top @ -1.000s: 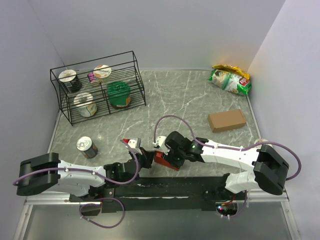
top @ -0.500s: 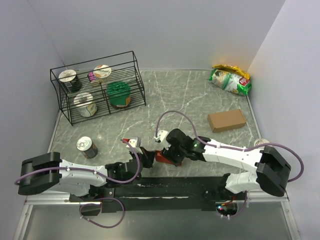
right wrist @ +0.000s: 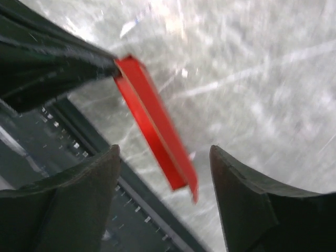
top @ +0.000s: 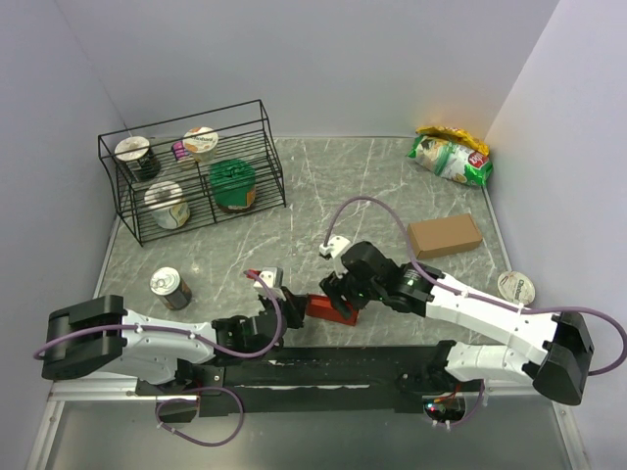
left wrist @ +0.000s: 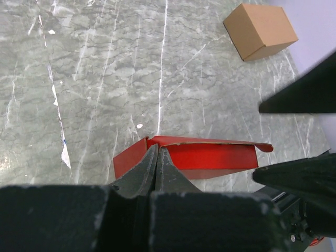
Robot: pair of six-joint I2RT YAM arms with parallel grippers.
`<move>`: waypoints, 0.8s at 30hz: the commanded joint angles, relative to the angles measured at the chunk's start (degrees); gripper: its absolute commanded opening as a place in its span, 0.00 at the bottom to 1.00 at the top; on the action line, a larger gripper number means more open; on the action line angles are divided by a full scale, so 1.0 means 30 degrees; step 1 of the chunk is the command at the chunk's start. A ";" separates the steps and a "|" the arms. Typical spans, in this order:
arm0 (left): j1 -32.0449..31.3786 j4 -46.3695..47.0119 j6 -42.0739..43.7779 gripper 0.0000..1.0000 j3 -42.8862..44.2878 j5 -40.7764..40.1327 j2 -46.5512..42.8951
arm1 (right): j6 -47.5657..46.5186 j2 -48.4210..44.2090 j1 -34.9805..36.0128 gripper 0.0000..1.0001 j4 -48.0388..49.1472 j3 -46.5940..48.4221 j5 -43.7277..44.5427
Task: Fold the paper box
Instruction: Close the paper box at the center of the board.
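While my left gripper (left wrist: pixel 157 155) has its jaws pinched on one end of the paper box (left wrist: pixel 205 157) at the table's (left wrist: pixel 105 79) near edge, my right gripper (right wrist: pixel 164 151) hangs over it, jaws wide, holding nothing. The box stands opened out; I judge some folding remains.

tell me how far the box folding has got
Done: the paper box is opened into a red box shape with its walls up. In hand: the left hand pinches one end; the right hand stands open around it, not touching. Left: the end flap sticks out untucked, so closing the ends looks pending.
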 commanded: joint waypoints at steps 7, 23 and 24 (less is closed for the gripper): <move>-0.0310 -0.6187 0.0247 0.01 -0.0577 0.1777 0.1323 | 0.4531 -0.1260 -0.0856 0.57 -0.5003 -0.0159 -0.0286; -0.0398 -0.6099 0.0218 0.01 -0.0753 0.1807 0.1235 | 0.4326 -0.0179 -0.1326 0.36 -0.3775 -0.0394 0.0975; -0.0398 -0.6099 0.0189 0.01 -0.0753 0.1778 0.1206 | 0.4326 -0.0090 -0.1325 0.36 -0.3803 -0.0365 0.1061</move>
